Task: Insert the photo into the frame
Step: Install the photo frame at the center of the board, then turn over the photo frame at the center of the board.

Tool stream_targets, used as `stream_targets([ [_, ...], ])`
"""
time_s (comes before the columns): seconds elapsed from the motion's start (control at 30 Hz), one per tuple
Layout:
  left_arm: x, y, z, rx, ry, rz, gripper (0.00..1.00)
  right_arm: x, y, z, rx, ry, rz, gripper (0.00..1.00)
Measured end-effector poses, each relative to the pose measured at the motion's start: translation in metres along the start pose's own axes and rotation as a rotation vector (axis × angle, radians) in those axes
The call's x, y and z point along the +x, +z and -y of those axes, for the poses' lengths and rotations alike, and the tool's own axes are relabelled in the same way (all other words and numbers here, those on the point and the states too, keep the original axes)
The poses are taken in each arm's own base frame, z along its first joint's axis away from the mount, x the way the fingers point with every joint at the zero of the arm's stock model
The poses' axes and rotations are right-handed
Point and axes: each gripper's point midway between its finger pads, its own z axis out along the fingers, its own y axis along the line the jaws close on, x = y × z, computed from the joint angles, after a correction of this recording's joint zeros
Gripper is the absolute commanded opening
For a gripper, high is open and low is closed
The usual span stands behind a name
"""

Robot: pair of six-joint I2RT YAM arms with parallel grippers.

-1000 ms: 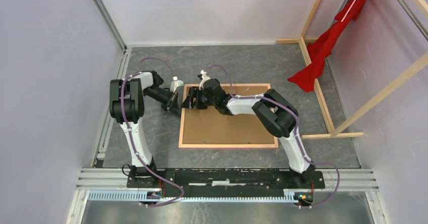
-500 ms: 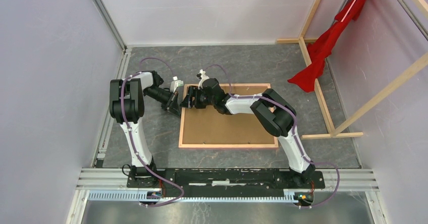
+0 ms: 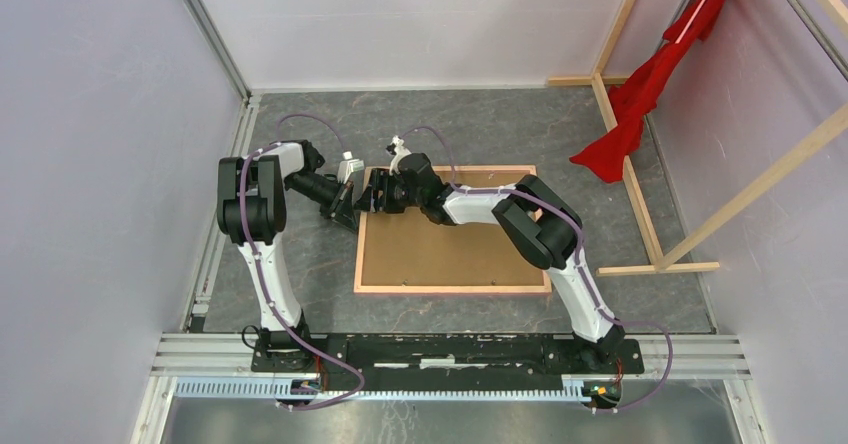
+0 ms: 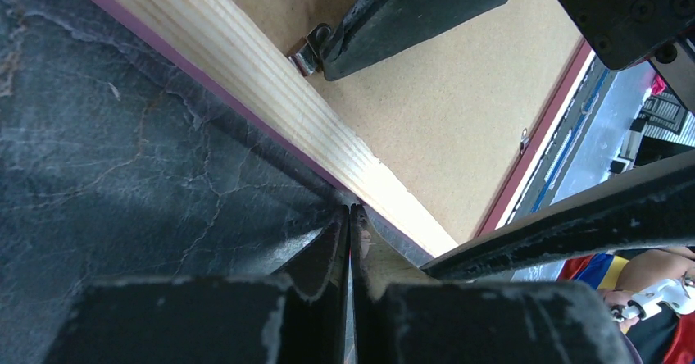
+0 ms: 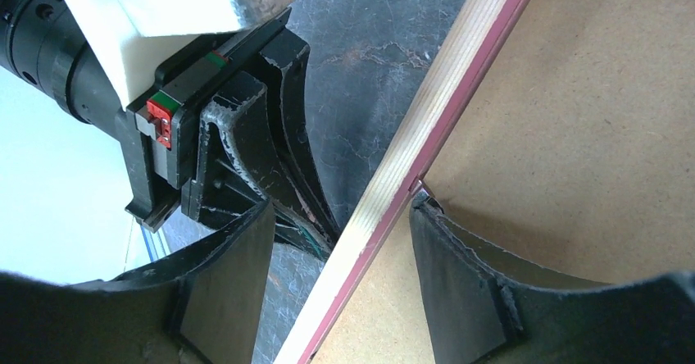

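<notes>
On the grey surface [image 3: 480, 124], the frame [image 3: 452, 289] lies face down with the photo [image 3: 450, 249] inside it, brown back up. The left end effector [image 3: 350, 209], fingers pressed together, meets the frame's left rail from outside. The right end effector [image 3: 372, 202] straddles that rail, fingers apart. Both pieces look light, thin and stiff, and the rail seems the best hold.

A dark grey marbled table top [image 3: 480, 124] fills the middle. Pale lilac walls [image 3: 90, 164] stand at 9 and 3 o'clock, with a white back wall [image 3: 420, 24] at 12. Bare wooden beams [image 3: 646, 219] stand at 2 o'clock with a red cloth [image 3: 612, 152] hanging on them. A metal rail [image 3: 690, 349] runs along 6 o'clock.
</notes>
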Motion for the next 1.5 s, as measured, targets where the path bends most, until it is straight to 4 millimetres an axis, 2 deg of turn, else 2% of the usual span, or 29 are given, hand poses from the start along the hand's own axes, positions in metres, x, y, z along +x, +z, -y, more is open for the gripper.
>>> stream_targets([
  [0.4, 0.000, 0.000, 0.000, 0.000, 0.001, -0.001, 0.08, 0.001, 0.001, -0.002, -0.016, 0.001, -0.007, 0.70],
  [0.53, -0.001, -0.001, 0.000, -0.003, 0.002, -0.001, 0.08, 0.001, -0.007, 0.001, -0.027, 0.000, -0.001, 0.73],
  [0.63, -0.005, -0.004, 0.000, -0.008, 0.009, 0.004, 0.09, 0.009, -0.030, 0.006, -0.002, -0.028, -0.021, 0.74],
  [0.73, -0.011, -0.009, -0.001, -0.017, 0.017, 0.013, 0.15, 0.012, -0.059, 0.006, 0.017, -0.130, -0.036, 0.74],
  [0.87, -0.015, -0.016, -0.004, -0.044, 0.030, 0.016, 0.23, 0.016, -0.115, -0.006, 0.020, -0.360, -0.046, 0.74],
  [0.9, -0.015, -0.018, -0.003, -0.049, 0.032, 0.015, 0.28, 0.017, -0.125, -0.010, 0.017, -0.421, -0.043, 0.74],
  [0.93, -0.015, -0.020, -0.002, -0.054, 0.035, 0.015, 0.48, 0.022, -0.138, -0.013, 0.019, -0.487, -0.045, 0.73],
  [0.97, -0.016, -0.022, -0.001, -0.059, 0.038, 0.015, 0.89, 0.029, -0.150, -0.014, 0.022, -0.542, -0.054, 0.73],
  [1.0, -0.016, -0.025, 0.001, -0.071, 0.043, 0.012, 0.98, 0.045, -0.167, -0.015, 0.024, -0.609, -0.077, 0.73],
  [1.03, -0.016, -0.028, 0.003, -0.079, 0.060, 0.010, 1.00, 0.054, -0.176, -0.014, 0.025, -0.646, -0.093, 0.73],
  [1.13, -0.019, -0.041, 0.016, -0.103, 0.093, 0.021, 1.00, 0.101, -0.204, -0.003, 0.033, -0.774, -0.189, 0.73],
  [1.27, -0.024, -0.060, 0.034, -0.142, 0.153, 0.043, 1.00, 0.152, -0.225, 0.021, 0.061, -0.889, -0.330, 0.72],
  [1.33, -0.025, -0.068, 0.044, -0.158, 0.171, 0.054, 1.00, 0.163, -0.230, 0.028, 0.087, -0.943, -0.376, 0.70],
  [1.5, -0.023, -0.081, 0.062, -0.196, 0.215, 0.079, 1.00, 0.168, -0.234, 0.037, 0.146, -1.045, -0.405, 0.65],
])
